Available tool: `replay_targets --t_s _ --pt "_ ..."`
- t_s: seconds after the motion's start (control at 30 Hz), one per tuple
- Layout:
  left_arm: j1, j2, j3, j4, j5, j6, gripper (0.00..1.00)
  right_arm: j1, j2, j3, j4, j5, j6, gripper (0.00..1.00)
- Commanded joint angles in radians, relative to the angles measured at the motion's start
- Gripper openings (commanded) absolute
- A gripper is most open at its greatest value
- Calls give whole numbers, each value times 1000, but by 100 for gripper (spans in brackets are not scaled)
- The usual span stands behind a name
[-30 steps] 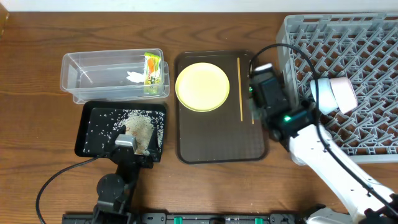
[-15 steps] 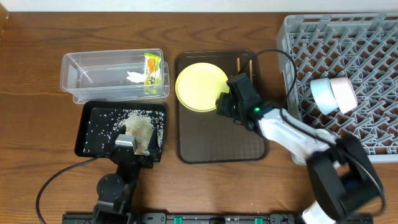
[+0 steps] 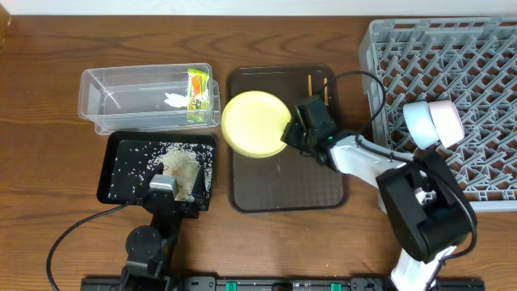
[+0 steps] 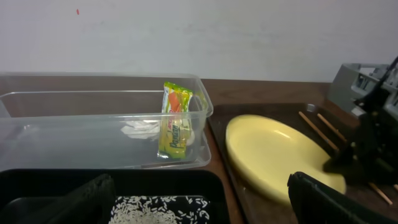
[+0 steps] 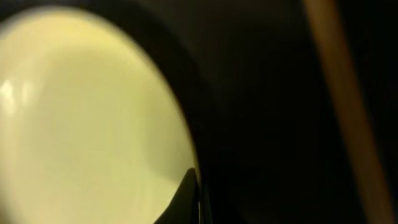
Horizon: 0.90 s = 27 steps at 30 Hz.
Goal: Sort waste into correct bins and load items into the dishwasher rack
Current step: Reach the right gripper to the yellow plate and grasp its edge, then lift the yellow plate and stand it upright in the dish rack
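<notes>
The plate (image 3: 252,123) lies directly ahead of the right gripper (image 3: 297,133), its near rim at the fingertips and the rest of the disc reaching away from them toward the clear tub (image 3: 121,93). It is round, so there is no long axis to line up with; what matters is the rim, and how it sits between the jaws.

The right wrist view is pressed so close that only one dark fingertip (image 5: 185,198) shows against the pale rim, but the jaws are pinching the rim.

The left gripper (image 4: 200,186) hangs over the black tray (image 3: 121,174) with its fingers spread wide and holding nothing. The plate is well off to its right, so the right arm is clearly the nearer.

The plate rests on the brown serving tray (image 3: 283,186). Its far edge, seen from the right fingers, overhangs the tray's side, and it may be slightly tilted.

The chopsticks (image 3: 309,82) lie just beside the right fingers, on their right, near enough to be knocked.

The dishwasher rack (image 3: 468,65) is behind the right wrist, with open pegs left around the two bowls in it. A flat, smooth plate probably needs a firm hold on the rim before lifting.
</notes>
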Motion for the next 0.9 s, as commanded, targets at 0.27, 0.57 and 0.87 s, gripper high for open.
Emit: replay_targets --t_s 0.27,0.57,0.87 --pt "6 -2 -16 -40 -12 -4 91 -162 -559 -14 -388 299 -325 1" --pt "6 -2 -16 -40 -12 -4 91 -344 -979 -14 -589 1067 -551 1" --pt "6 -2 -16 -40 -12 -4 91 -543 -971 -14 -322 1085 -933 1"
